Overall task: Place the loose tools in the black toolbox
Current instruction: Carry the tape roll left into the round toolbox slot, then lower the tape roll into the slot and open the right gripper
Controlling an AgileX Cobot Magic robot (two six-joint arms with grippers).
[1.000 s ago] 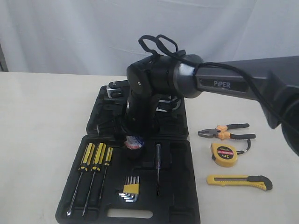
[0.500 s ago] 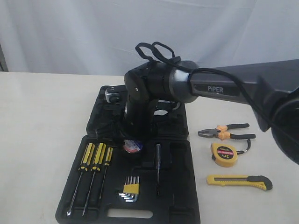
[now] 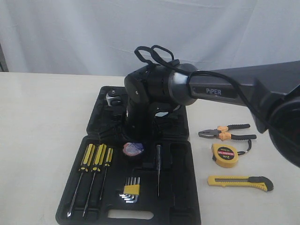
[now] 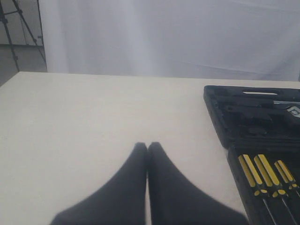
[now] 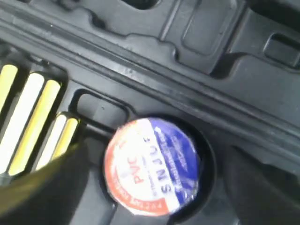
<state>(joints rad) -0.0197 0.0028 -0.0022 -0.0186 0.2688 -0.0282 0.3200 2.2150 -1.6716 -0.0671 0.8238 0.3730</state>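
Note:
The black tape roll [image 3: 132,149] with its blue-white label lies flat in a round recess of the black toolbox [image 3: 178,159]. In the right wrist view the tape roll [image 5: 152,164] sits between the spread fingers of my right gripper [image 5: 159,187], which is open and hangs just above it without touching. The pliers [image 3: 225,132], yellow tape measure [image 3: 225,155] and utility knife [image 3: 240,182] lie on the table to the right of the toolbox. My left gripper [image 4: 147,146] is shut and empty over bare table, left of the toolbox [image 4: 243,117].
Three yellow-and-black screwdrivers [image 3: 96,159] and hex keys in a yellow holder [image 3: 131,190] rest in the near half of the toolbox. A slim tester screwdriver [image 3: 158,168] lies beside the tape recess. A white curtain backs the table.
My right gripper has let go of the tape roll and opened wider over it. The roll now sits exposed in its recess.

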